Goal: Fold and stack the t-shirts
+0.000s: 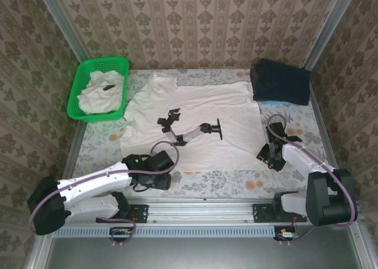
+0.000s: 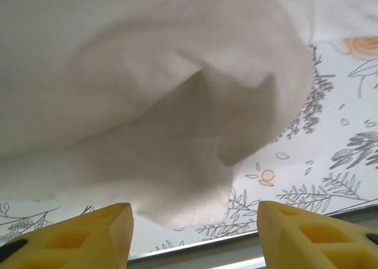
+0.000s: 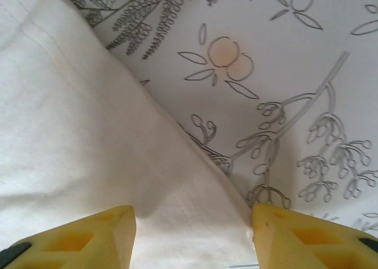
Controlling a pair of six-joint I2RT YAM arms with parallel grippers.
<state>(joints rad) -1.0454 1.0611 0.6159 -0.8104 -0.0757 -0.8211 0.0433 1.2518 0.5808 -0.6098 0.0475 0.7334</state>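
Pinching only one layer, or nothing at all, looks like the main risk. The shirt (image 1: 195, 112) lies spread across the middle of the table (image 1: 236, 183), its black print (image 1: 209, 127) showing. The left gripper (image 2: 194, 213) is at its near left corner and the right gripper (image 3: 194, 213) at its near right corner. Both sets of jaws stand apart, clamped on nothing. On the left, the cloth is bunched into a raised fold ahead of the yellow fingers (image 2: 94, 233). A close there could catch just the top of that hump, and the corner would slip out or drag crooked on a lift. On the right, the hem runs diagonally between the fingers (image 3: 295, 233), with bare table under one of them, so a shallow bite may take only the very edge. If one side holds and the other fails, the fold would skew. More shirts (image 1: 97, 95) lie in the basket (image 1: 75, 98) at the far left, well apart.
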